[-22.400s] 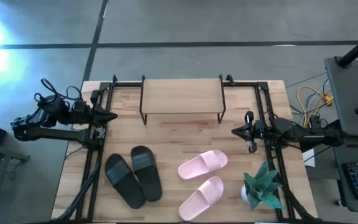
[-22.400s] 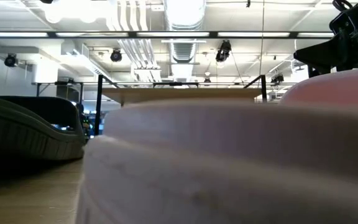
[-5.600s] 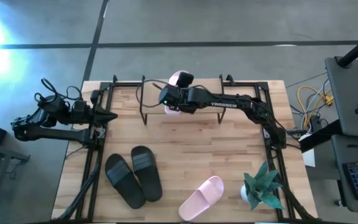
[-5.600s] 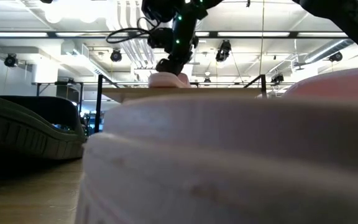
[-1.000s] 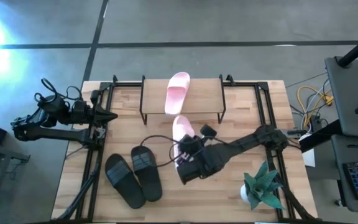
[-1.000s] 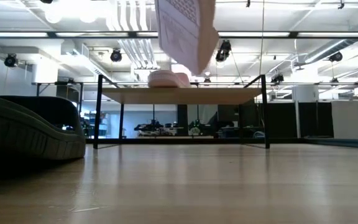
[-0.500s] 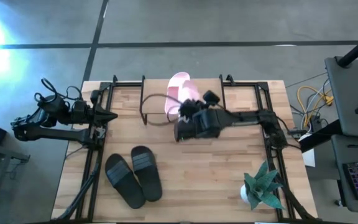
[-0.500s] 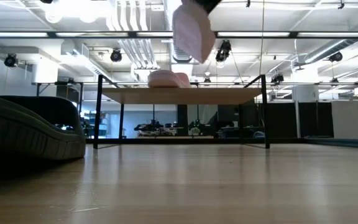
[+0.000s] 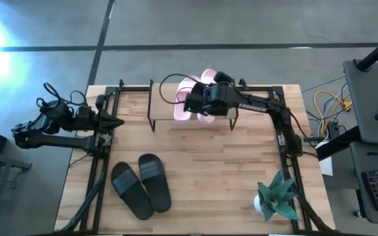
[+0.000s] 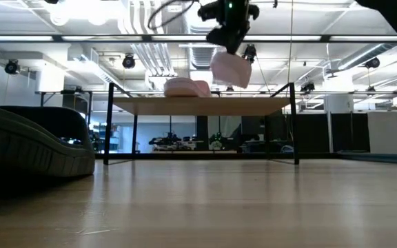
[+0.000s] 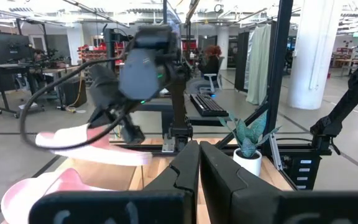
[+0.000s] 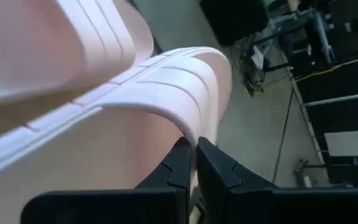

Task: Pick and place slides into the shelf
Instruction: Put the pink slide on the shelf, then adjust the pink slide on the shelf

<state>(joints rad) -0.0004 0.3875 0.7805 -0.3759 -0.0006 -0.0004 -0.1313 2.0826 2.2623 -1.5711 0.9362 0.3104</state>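
A light pink slide lies flat on the shelf's wood top, sole down. My right gripper hovers over the shelf, shut on the second pink slide, which hangs just right of the first one. Two black slides rest side by side on the table's near left. My left gripper is shut at the table's left edge, holding nothing. My right gripper pinches the pink slide's ribbed strap at its edge between its two fingers. The fingers slant down from above. The slide hangs tilted below the gripper, clear of the shelf top.
A potted plant stands at the table's near right corner. Black frame rails run along both sides of the table. Bare wood lies between the shelf and the near edge.
My right gripper has carried the pink slide from over the table's middle toward the far edge and now holds it above the shelf, beside the first pink slide. The gripper has rolled and tipped on the way; it stays shut on the strap.
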